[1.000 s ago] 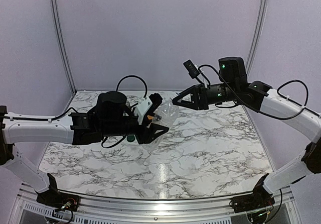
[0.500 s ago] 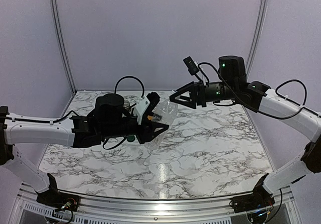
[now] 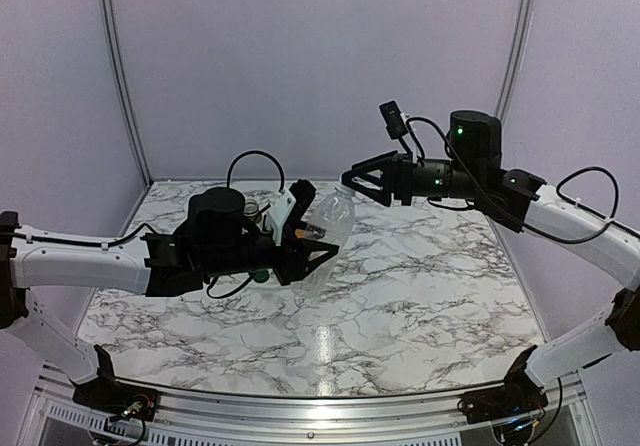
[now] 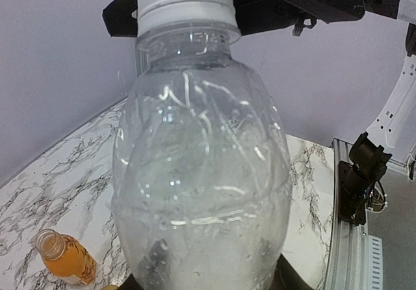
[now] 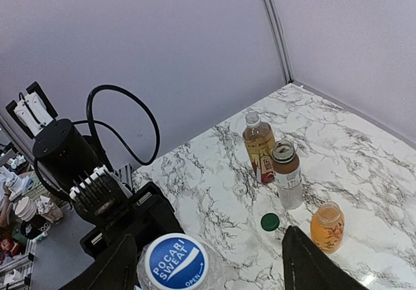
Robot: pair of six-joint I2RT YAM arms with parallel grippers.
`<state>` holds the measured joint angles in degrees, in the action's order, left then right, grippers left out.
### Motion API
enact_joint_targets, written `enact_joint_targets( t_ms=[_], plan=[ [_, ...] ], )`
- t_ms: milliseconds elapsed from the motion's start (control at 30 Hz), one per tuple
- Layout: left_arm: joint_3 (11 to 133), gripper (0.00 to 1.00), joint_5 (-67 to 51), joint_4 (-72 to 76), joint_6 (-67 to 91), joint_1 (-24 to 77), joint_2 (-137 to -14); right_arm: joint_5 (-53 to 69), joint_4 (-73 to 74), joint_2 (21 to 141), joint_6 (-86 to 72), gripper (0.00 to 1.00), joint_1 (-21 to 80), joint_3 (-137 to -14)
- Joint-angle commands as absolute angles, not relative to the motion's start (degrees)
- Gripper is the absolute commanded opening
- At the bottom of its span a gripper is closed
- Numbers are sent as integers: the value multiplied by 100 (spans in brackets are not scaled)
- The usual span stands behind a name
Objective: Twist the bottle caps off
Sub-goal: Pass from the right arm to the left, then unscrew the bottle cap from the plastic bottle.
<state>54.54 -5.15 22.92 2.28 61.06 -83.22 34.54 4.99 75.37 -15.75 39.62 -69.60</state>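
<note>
My left gripper (image 3: 314,254) is shut on the base of the tall clear bottle (image 3: 334,224), holding it tilted above the table. The bottle (image 4: 201,166) fills the left wrist view with its white cap (image 4: 185,0) at the top. From the right wrist the cap (image 5: 175,264) shows a blue top. My right gripper (image 5: 208,267) stands open, one finger on each side of the cap and clear of it. On the table stand the tea bottle (image 5: 259,145), the short white-labelled bottle (image 5: 286,173) and the orange juice bottle (image 5: 326,227). A dark green cap (image 5: 270,222) and a small pale cap (image 5: 240,189) lie loose.
The three standing bottles cluster at the back left of the marble table (image 3: 420,296), behind my left arm. The dark green cap (image 3: 261,276) lies below that arm. Walls close the table at the back and sides.
My right gripper has opened off the cap and drawn back up and to the right. The bottle in my left gripper has tipped a little more upright.
</note>
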Motion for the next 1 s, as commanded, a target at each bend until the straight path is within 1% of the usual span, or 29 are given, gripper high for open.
enact_joint_targets(
  t_ms=[0, 167, 300, 433, 633, 767, 967],
  plan=[
    [5432, 35, -631, 2582, 275, 6091, -8417, 3384, 313, 7558, -1683, 68, 4048, -7126],
    [5432, 35, -641, 2582, 292, 6091, -8421, 3542, 293, 7652, -1691, 58, 4093, -7205],
    [5410, 34, -619, 2579, 316, 6091, -8413, 3594, 303, 7695, -1680, 54, 4158, -7222],
    [5377, 34, -602, 2584, 323, 6091, -8375, 3645, 291, 7725, -1672, 45, 4172, -7212],
    [5344, 34, -545, 2584, 308, 6091, -8356, 3715, 180, 7742, -1682, 20, 4167, -7189],
    [5343, 34, -536, 2591, 330, 6091, -8363, 3756, 123, 7744, -1676, 0, 4166, -7181],
    [5197, 31, -651, 2861, 597, 6091, -8290, 3939, 79, 7706, -1428, 0, 4166, -7187]
  ],
)
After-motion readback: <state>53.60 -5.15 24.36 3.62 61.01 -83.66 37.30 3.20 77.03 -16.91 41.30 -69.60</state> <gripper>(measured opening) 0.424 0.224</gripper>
